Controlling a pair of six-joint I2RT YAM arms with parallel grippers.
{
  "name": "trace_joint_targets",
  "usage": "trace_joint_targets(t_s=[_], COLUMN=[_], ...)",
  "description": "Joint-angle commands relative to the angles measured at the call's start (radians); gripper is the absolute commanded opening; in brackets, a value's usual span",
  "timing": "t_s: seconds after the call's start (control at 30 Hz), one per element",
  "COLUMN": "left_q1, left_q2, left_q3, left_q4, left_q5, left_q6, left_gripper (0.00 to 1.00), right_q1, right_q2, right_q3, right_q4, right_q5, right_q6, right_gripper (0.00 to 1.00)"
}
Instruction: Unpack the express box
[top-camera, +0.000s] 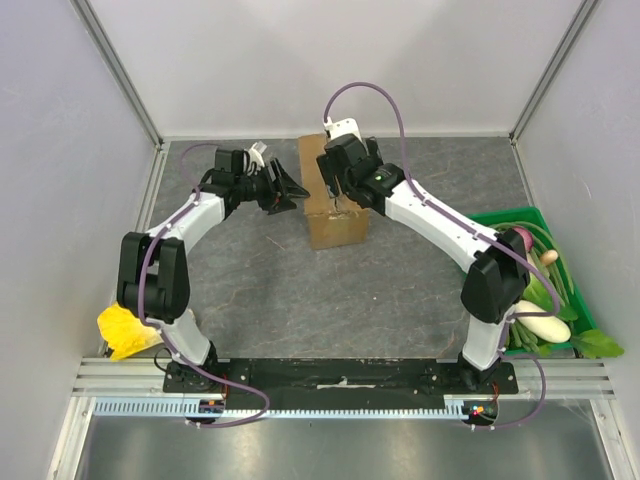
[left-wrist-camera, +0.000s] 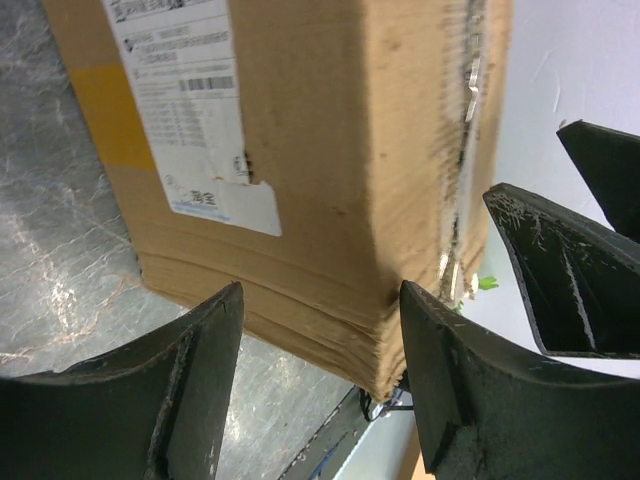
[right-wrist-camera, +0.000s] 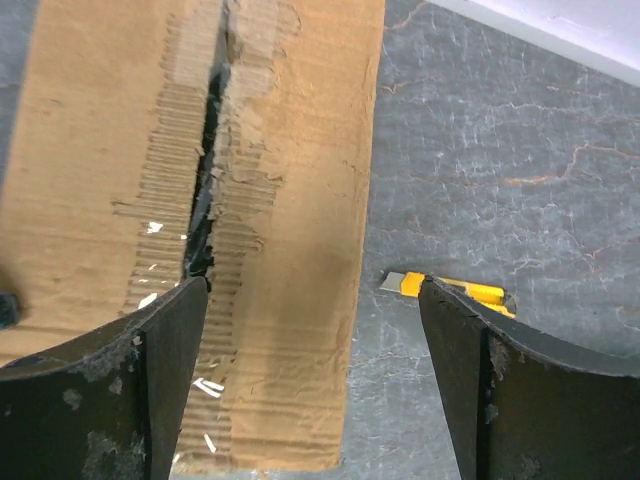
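Claws open, box ungripped
The box (top-camera: 333, 205) stands near the table's (top-camera: 420, 300) rear edge, centre; left claw (left-wrist-camera: 320, 290) gapes beside its flank, right claw (right-wrist-camera: 312, 290) wide over the torn seam (right-wrist-camera: 205, 200). Unheld, it may skid when a flap is pulled. Only the right wrist view shows the knife (right-wrist-camera: 455, 290) lying alongside.

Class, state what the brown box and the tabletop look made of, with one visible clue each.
Express box: corrugated cardboard, matt brown; torn facing bares ribbed fluting beside its seam. Tabletop: grey stone or stone-print sheet, faintly glossy, pale veins; cannot tell which.
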Motion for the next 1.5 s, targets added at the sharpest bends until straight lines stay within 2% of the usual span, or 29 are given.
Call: trace_joint_targets(t_s=[0.0,0.2,0.97,1.47], left_q1=[-0.001,-0.001,-0.003,-0.003], left_q2=[0.040,0.074,0.086,0.083], left_q3=[0.051,0.066,0.065,0.065], left_q4=[-0.061,-0.121,-0.161,-0.165], left_q5=[-0.002,-0.005,-0.032,-0.031], left_q6=[0.045,0.065,0.095,0.096], left_gripper=[0.70,0.70,0.70,0.70], right_q1=[0.004,0.006,0.010,-0.060], right_q2=[0.050,0.091,0.212,0.214], right_q3=[0.045,0.048,0.113,0.158], right_q4=[-0.011,-0.017,-0.029,-0.046], right_q5=[0.062,0.076,0.160,0.013], right_q6=[-0.029,-0.034,-0.025,0.074], right_gripper=[0.93,0.94,0.98,0.98])
